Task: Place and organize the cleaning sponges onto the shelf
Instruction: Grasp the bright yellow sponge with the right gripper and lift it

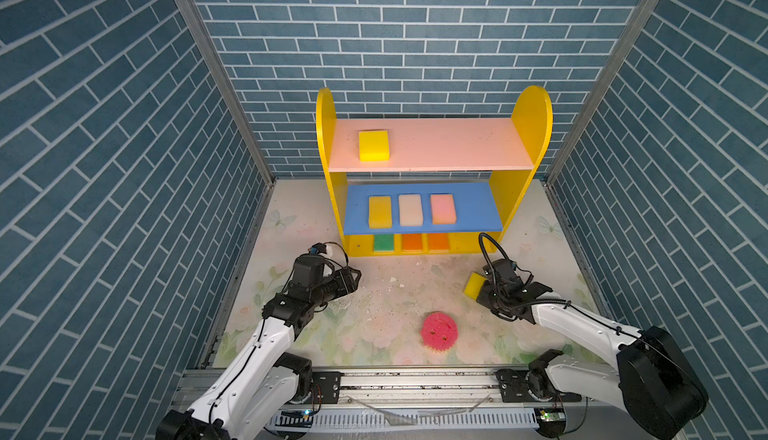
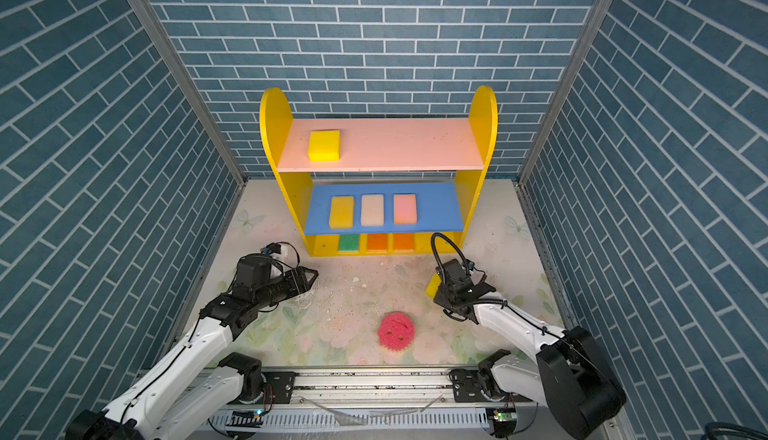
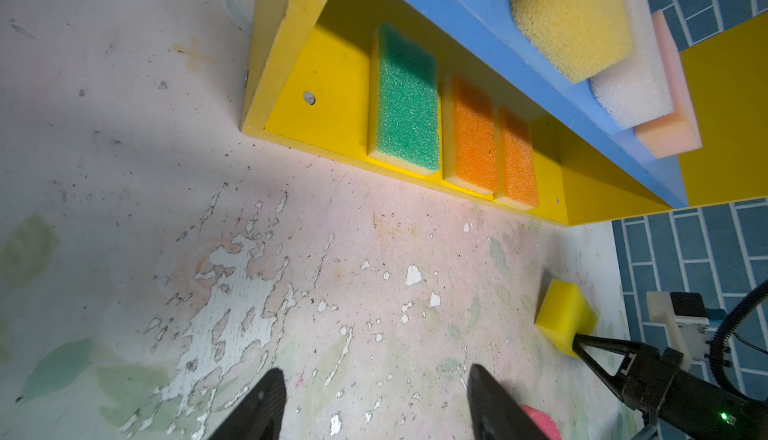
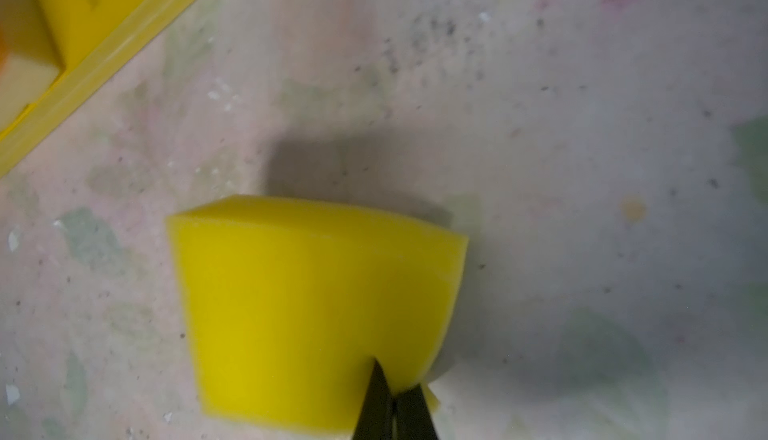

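The shelf [image 1: 532, 118] stands at the back. A yellow sponge [image 1: 374, 145] lies on its pink board. Yellow, cream and pink sponges [image 1: 410, 209] lie in a row on the blue board. A green sponge [image 1: 384, 243] and two orange ones [image 3: 471, 135] lie on the base. My right gripper [image 4: 392, 392] is shut on the edge of a yellow sponge [image 4: 307, 305], right of the shelf's front and tilted at the mat. The round pink smiley sponge [image 1: 439, 331] lies on the mat in front. My left gripper [image 3: 374, 369] is open and empty above the mat, left of the shelf base.
A worn floral mat [image 1: 374, 305] covers the floor. Blue brick walls with metal corner posts [image 1: 216, 72] close in three sides. A metal rail [image 1: 415, 384] carrying both arm bases runs along the front edge.
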Robot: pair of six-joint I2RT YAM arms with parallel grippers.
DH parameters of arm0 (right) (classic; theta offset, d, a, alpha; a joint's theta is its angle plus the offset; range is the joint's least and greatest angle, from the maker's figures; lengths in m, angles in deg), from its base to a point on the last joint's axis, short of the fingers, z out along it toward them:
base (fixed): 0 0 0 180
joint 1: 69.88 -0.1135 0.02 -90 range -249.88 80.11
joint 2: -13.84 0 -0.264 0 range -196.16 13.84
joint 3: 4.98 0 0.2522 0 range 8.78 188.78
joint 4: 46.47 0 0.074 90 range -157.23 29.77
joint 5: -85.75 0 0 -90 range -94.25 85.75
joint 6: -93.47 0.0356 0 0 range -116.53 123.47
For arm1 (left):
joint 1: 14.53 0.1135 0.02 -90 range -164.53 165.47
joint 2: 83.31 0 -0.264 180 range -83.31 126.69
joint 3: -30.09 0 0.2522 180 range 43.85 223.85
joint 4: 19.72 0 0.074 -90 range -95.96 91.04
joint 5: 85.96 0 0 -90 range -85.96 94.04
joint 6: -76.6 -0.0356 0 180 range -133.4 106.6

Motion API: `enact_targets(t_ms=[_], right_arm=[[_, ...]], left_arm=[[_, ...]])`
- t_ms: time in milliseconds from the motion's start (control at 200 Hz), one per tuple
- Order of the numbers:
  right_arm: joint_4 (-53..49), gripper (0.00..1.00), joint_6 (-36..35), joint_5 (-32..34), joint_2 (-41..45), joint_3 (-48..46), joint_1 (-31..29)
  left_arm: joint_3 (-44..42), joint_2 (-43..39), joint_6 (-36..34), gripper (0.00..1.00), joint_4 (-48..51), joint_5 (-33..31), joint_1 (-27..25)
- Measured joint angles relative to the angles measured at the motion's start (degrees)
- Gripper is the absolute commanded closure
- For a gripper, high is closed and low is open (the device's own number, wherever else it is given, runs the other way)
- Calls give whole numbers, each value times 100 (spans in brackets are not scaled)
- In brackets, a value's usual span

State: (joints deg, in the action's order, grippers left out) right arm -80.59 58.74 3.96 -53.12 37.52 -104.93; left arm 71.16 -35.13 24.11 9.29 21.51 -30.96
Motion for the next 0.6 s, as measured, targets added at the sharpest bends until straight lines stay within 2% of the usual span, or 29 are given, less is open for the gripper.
enact_targets(t_ms=[235,455,600], right_arm=[[-297,100,-175,367,-195,927,-1137],[-345,100,-1172,411,-951,2516,-1858],[-208,100,-1582,291,-1696,3191,-2385]], left_arm=[[28,37,0,30,-15,0,0],[146,-31,-68,30,42,15,-9],[170,-216,-133,29,127,-48,-9]])
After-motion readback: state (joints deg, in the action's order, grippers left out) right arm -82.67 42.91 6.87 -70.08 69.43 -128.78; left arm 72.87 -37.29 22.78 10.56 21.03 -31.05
